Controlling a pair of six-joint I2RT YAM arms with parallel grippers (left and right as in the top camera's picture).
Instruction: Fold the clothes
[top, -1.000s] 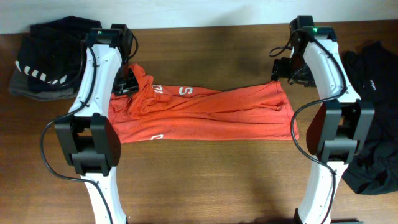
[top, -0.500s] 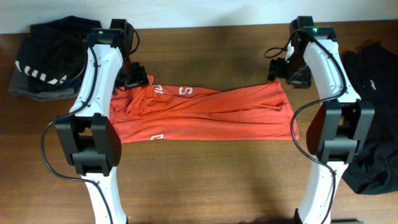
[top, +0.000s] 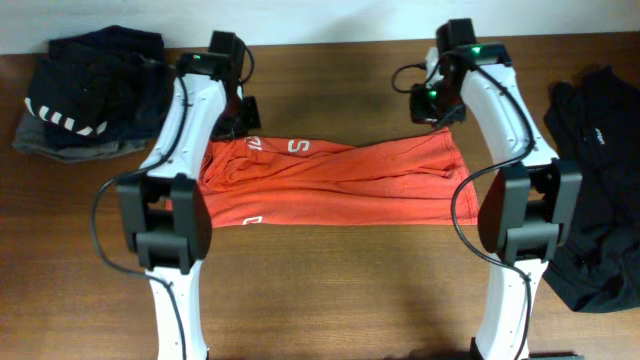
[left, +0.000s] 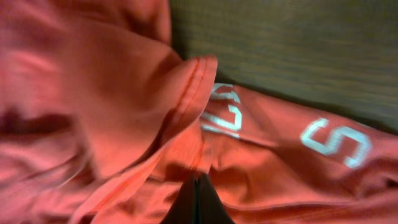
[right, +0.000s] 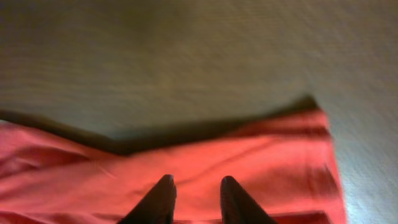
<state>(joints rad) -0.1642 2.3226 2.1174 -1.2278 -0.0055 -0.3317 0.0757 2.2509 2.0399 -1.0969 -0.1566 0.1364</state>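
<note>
The clothes are one orange-red T-shirt (top: 340, 185), folded into a long band across the middle of the table with white letters (top: 298, 147) along its far edge. My left gripper (top: 243, 122) hovers at the shirt's far left corner. In the left wrist view it (left: 198, 180) is shut, its tips in the air above rumpled cloth (left: 112, 93) beside the letters (left: 336, 140); whether any cloth is pinched does not show. My right gripper (top: 432, 108) is over the far right corner. Its fingers (right: 198, 178) stand a narrow gap apart above the shirt (right: 249, 162), holding nothing.
A dark navy and grey pile with white stripes (top: 85, 95) lies at the back left. A loose black garment (top: 600, 190) covers the right end of the wooden table (top: 330, 290). Both arms rise from the front edge on either side of the shirt.
Both arms have swung inward. The left gripper left the bunched sleeve, moved right and shut; that bunch now lies flatter. The right gripper moved left and its fingers drew closer together.
</note>
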